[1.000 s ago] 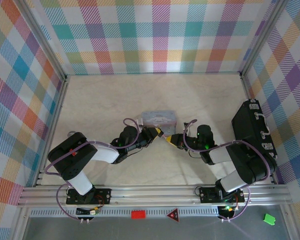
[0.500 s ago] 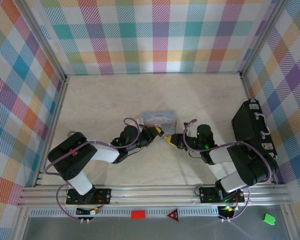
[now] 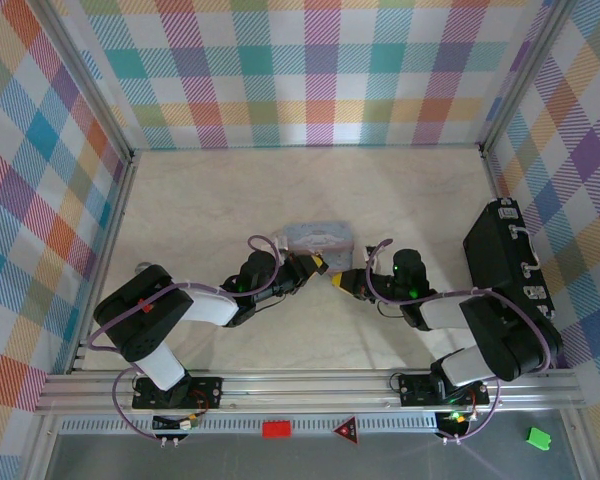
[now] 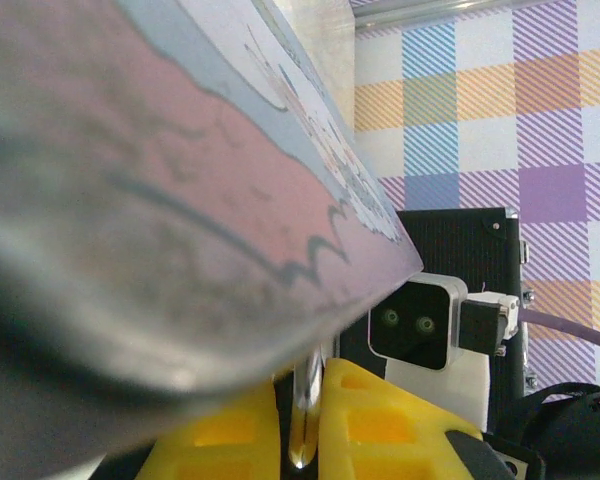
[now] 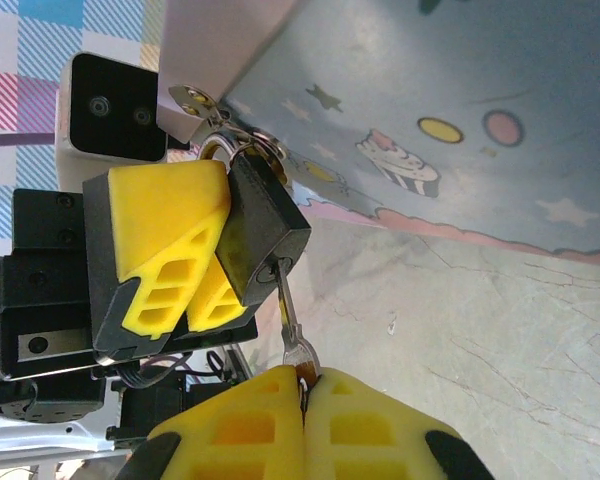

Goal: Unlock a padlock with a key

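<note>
Padlock clamped in my left jaws | key pinched in my right jaws, tip in keyhole at 12 o'clock | twist gently, shaft straight.

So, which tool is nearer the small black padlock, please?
Left: the left tool clamps the black padlock, while the right tool holds the thin metal key, tip at its keyhole.

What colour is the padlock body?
The padlock body is black; the right wrist view shows it best.
</note>
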Robot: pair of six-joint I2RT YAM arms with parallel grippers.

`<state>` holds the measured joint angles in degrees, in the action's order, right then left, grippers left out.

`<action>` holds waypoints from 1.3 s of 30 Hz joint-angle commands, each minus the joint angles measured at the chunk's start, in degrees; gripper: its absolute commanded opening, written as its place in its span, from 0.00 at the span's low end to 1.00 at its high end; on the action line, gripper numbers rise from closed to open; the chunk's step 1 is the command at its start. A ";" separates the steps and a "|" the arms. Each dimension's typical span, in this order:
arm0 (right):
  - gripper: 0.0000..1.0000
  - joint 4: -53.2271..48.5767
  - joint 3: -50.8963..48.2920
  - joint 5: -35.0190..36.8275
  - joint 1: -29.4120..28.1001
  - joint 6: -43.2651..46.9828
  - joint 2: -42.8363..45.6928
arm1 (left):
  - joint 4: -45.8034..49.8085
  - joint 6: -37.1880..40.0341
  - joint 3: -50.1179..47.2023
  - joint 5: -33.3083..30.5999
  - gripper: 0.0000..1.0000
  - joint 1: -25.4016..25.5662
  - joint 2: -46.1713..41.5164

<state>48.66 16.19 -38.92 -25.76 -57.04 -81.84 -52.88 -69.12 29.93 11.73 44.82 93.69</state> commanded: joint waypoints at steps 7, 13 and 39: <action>0.00 4.55 4.71 -0.01 0.28 1.90 0.82 | 7.28 4.75 2.01 10.77 0.00 3.52 -5.19; 0.00 8.99 5.19 -1.62 0.30 -0.75 -1.04 | 8.42 5.46 2.32 11.28 0.00 3.59 -5.42; 0.00 0.27 1.27 0.98 -2.32 3.15 5.21 | 3.93 4.25 0.94 9.98 0.22 3.66 -0.28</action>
<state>44.88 17.02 -39.97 -27.79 -56.23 -79.13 -47.29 -64.03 31.03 14.55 45.63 92.18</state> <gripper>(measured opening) 0.051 0.221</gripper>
